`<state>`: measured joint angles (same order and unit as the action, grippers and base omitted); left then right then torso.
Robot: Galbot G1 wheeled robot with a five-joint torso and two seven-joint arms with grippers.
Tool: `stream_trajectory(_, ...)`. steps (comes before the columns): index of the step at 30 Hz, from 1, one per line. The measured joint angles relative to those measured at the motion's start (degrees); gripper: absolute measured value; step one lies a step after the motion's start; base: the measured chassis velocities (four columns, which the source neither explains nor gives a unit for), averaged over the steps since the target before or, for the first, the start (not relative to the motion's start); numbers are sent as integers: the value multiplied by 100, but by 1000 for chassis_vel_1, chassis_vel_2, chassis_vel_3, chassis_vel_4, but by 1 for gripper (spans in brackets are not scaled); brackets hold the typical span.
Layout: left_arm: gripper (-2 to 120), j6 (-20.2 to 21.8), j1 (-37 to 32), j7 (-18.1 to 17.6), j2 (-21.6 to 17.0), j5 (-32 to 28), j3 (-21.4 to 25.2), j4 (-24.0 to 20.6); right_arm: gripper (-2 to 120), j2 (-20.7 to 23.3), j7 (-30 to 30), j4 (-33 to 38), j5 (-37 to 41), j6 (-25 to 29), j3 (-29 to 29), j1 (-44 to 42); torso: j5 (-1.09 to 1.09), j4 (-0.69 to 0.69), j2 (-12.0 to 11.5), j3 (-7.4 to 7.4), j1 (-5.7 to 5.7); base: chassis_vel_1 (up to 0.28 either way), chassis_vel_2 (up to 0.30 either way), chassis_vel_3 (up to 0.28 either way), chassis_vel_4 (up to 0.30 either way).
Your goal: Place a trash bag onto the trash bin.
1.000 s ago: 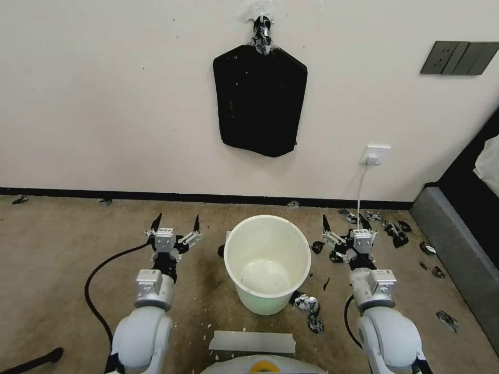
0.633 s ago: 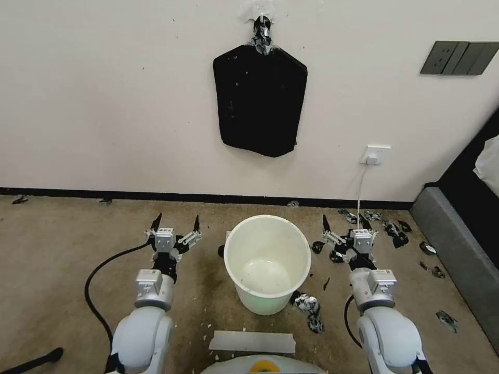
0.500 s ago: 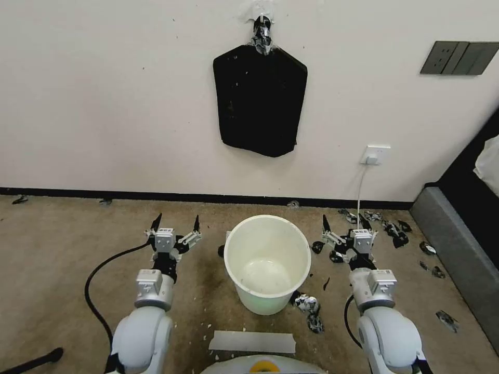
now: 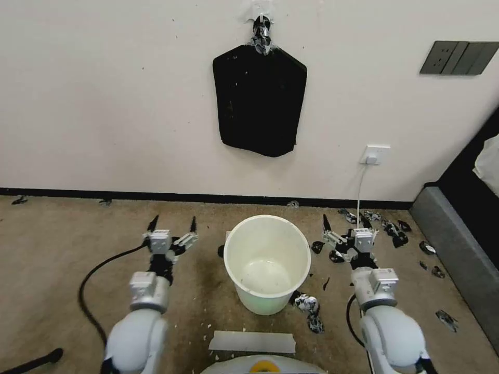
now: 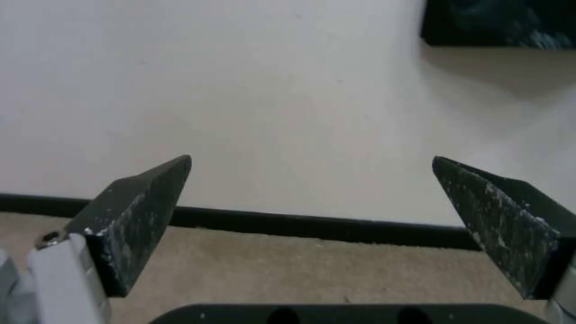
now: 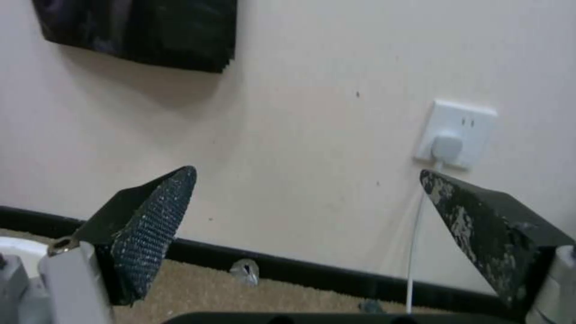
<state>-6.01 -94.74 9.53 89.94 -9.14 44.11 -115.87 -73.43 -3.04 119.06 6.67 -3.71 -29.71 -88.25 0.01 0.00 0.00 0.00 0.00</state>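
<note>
Left arm has been shifted a bit outward and back, right arm barely nudged.

The trash bin [image 4: 267,262] is sat on the carpet between the left gripper [image 4: 172,224] and right gripper [image 4: 343,222], both held wide apart and empty; a black bag bundle [image 4: 259,98] is hung on the wall.

The trash bin [image 4: 267,262] is set on the carpet [image 4: 52,249] between the left gripper [image 4: 172,224] and right gripper [image 4: 344,222], before the bundle of bags [image 4: 259,98] hung on the wall [image 4: 104,93].

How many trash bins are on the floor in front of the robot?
1: the trash bin stands upright on the carpet between the left gripper and the right gripper, unlined.
</note>
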Motion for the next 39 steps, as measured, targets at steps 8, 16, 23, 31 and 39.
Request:
stream_trajectory(8, 100, -93, -266, 676, 58, -469, 138, 24, 100, 402, -19, 4, 632, -128, 279, 144, -2, -2, 0, 0, 0, 0, 0, 0, 0)
stream_trajectory(16, 100, -87, -135, 689, -380, -506, -435, 119, 100, 675, -3, -32, 1931, 301, 778, 1420, 0, -3, 0, 1, 0, 0, 0, 0, 0)
stream_trajectory(23, 100, -131, -180, 663, -374, -369, -495, 101, 100, 999, -247, -481, 2490, -73, 1833, 3588, 0, 2, 0, 0, 0, 0, 0, 0, 0)
stream_trajectory(31, 100, -173, -265, 644, -225, -235, -468, 122, 100, 674, -1488, -1459, 2796, -557, 3057, 6046, -2, 2, 0, 1, 0, 0, 0, 0, 0)
stream_trajectory(39, 100, -178, -180, 609, -174, -264, -316, 178, 99, 202, -2247, -2735, 2775, -650, 3768, 7332, -2, 0, 0, 1, 0, 0, 0, 0, 0)
